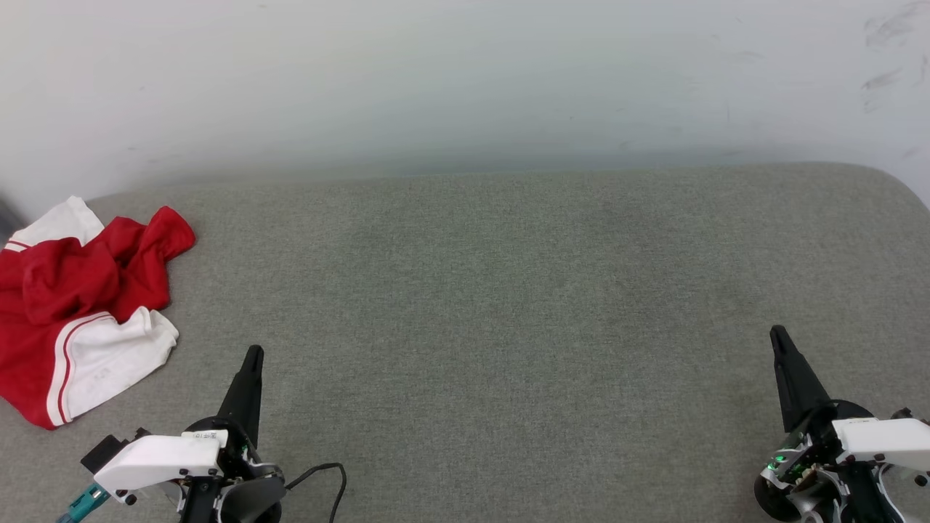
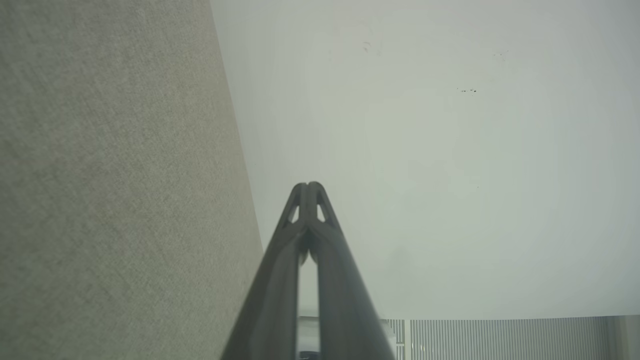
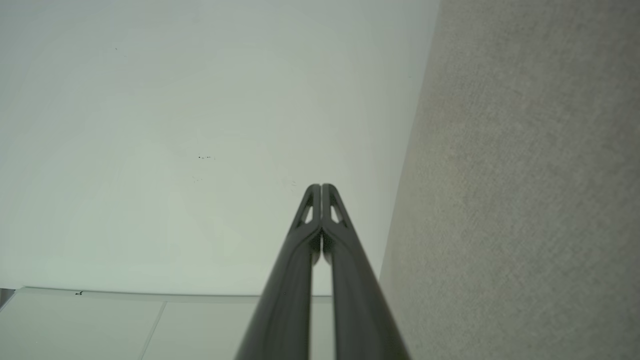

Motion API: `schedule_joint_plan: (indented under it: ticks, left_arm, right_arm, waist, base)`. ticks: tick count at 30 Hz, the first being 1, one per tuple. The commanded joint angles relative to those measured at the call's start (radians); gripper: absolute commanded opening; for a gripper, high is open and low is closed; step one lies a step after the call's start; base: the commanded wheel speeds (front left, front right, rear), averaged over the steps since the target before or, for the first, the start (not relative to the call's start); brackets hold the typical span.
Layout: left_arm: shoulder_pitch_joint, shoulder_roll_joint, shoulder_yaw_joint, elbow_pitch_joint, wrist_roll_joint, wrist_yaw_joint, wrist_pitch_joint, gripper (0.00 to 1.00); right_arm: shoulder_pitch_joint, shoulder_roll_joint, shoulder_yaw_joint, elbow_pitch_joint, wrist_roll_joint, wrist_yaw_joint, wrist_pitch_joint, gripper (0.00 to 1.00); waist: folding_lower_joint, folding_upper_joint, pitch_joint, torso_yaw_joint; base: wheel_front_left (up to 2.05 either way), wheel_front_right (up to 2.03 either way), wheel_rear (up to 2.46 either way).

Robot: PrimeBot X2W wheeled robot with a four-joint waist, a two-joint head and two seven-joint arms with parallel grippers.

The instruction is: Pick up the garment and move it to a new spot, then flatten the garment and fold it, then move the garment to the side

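The garment [image 1: 80,305], red with white sleeves and striped trim, lies crumpled at the far left of the grey padded surface [image 1: 494,305], partly cut off by the head view's left edge. My left gripper [image 1: 253,356] rests at the lower left, shut and holding nothing, a short way right of the garment's white sleeve. At the lower right, far from the garment, my right gripper [image 1: 777,335] is also shut and holding nothing. In the left wrist view the left gripper [image 2: 308,186] has its tips pressed together. The right gripper [image 3: 321,187] looks the same in the right wrist view.
A pale wall [image 1: 465,80] stands behind the padded surface. The surface's far right corner [image 1: 894,181] is rounded. A black cable [image 1: 327,479] loops beside my left wrist. The wide stretch of grey surface between both grippers is bare.
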Motion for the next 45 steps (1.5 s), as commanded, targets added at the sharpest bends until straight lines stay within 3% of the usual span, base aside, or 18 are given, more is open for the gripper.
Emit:
schedule_joint_plan:
  ticks: [1, 31, 32, 45]
  left_arm:
    - [-0.008, -0.001, 0.004, 0.001, 0.003, -0.003, 0.003, 0.00]
    - [-0.008, -0.001, 0.003, 0.001, 0.003, -0.003, 0.003, 0.00]
    - [0.000, 0.000, 0.000, 0.000, 0.000, 0.000, 0.000, 1.00]
    - [0.048, -0.004, -0.018, 0.004, 0.029, 0.000, -0.048, 1.00]
  right_arm:
    - [-0.010, 0.004, 0.000, 0.000, 0.003, 0.000, 0.001, 0.00]
    - [-0.010, 0.004, 0.001, 0.000, 0.003, 0.000, 0.001, 0.00]
    - [0.000, 0.000, 0.000, 0.000, 0.000, 0.000, 0.000, 1.00]
    - [0.039, 0.001, 0.030, 0.012, -0.039, 0.000, -0.048, 1.00]
  waist:
    - [0.0000, 0.0000, 0.000, 0.000]
    - [0.0000, 0.0000, 0.000, 0.000]
    - [0.0000, 0.0000, 0.000, 0.000]
    - [0.0000, 0.0000, 0.002, -0.001]
  base:
    - [0.00, 0.00, 0.00]
    - [0.00, 0.00, 0.00]
    - [0.00, 0.00, 0.00]
    - [0.00, 0.00, 0.00]
